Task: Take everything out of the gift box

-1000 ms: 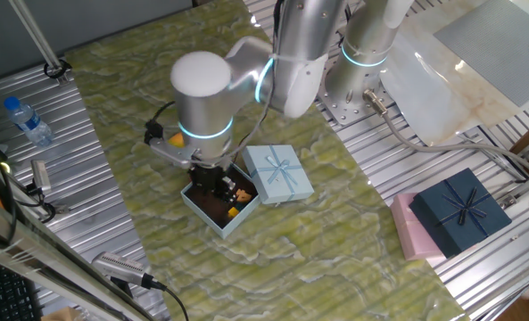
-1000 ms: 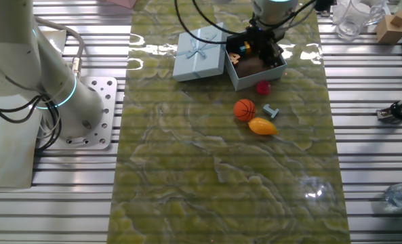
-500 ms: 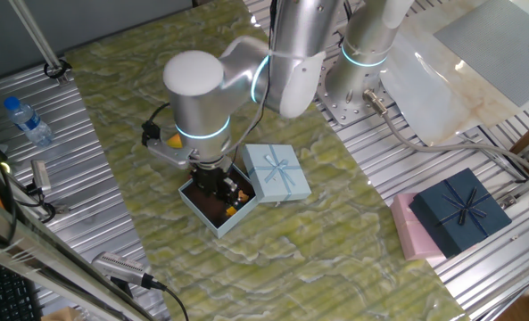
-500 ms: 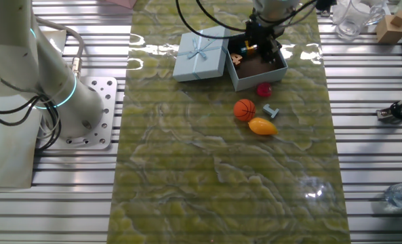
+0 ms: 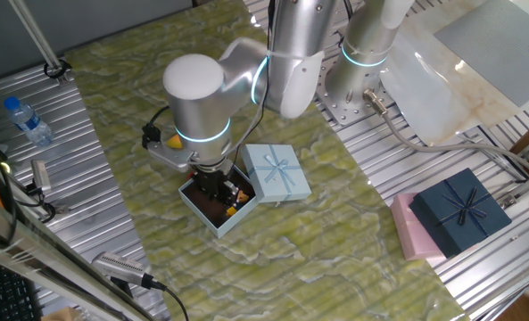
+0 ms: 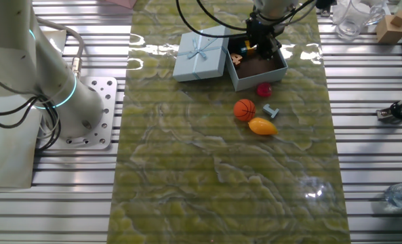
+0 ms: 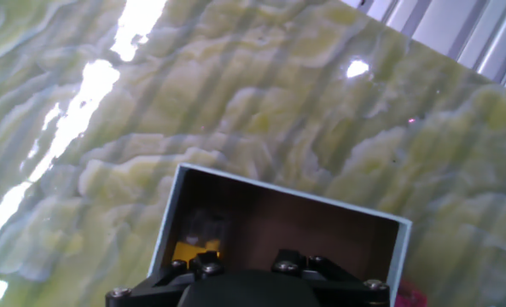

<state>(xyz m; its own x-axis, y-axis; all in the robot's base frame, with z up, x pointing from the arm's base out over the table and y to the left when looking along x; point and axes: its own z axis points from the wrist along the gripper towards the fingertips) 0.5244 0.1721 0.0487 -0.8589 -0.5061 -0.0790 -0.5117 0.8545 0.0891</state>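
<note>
The gift box (image 6: 258, 68) sits open at the far end of the green marbled mat (image 6: 221, 169) in the other fixed view, its dark brown inside facing up. Its pale-blue lid (image 6: 201, 54) with the ribbon bow lies flat just beside it, touching or nearly touching one wall. The silver arm (image 5: 197, 98) bends down over the box, and the gripper (image 5: 218, 189) reaches into it from above; in the hand view the fingers show at the bottom edge, partly open. In the hand view the box wall (image 7: 163, 230) frames a brown floor with a small yellow bit (image 7: 193, 251) in one corner.

Off the mat, a large dark navy box (image 5: 460, 212) with a bow rests partly on a pink box (image 5: 411, 230) on the metal table (image 5: 389, 169).

Outside the gift box, on the mat, lie an orange basketball (image 6: 244, 110), a yellow-orange mango-like fruit (image 6: 262, 127) just beside it, a small grey-blue piece (image 6: 272, 111) between them and a magenta piece (image 6: 263, 88) close to the box wall. Small orange and yellow bits (image 6: 240, 53) show inside the box near the gripper.
</note>
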